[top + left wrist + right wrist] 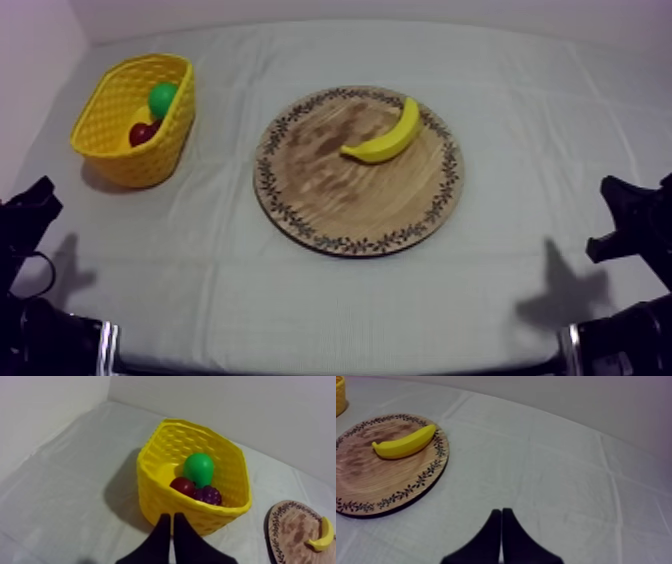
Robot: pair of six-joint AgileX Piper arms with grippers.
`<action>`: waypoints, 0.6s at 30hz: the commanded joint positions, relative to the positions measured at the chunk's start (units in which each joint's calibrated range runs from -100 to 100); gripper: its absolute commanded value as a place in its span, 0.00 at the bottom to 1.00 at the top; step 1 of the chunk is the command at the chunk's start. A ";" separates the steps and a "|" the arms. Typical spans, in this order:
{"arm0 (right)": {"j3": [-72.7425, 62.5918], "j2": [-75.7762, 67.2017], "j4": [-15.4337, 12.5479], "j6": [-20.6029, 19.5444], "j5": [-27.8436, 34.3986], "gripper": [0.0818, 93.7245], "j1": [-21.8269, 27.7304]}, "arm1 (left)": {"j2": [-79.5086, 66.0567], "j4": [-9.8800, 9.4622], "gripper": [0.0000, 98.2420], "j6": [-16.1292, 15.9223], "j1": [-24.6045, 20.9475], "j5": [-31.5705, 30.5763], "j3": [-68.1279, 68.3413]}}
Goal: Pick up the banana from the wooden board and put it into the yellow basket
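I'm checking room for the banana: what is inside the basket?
Inside the basket lie a green pear, a small red fruit and a bunch of grapes, close together. The floor beneath them is covered by the fruit and the near wall, so anything lower is hidden.

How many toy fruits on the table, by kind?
banana: 1, on the wooden board
pear: 1
small red fruit: 1
bunch of grapes: 1
Total: 4, three of them in the yellow basket
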 commanded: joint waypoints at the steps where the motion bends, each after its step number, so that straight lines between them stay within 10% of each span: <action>1: 0.05 0.00 -0.02 0.04 -0.02 0.00 0.00 | -0.03 0.00 0.00 0.01 -0.02 0.00 0.01; 18: 0.05 0.00 -0.02 0.03 -0.02 0.00 0.00 | -0.23 -0.19 0.00 0.56 6.31 -0.29 0.08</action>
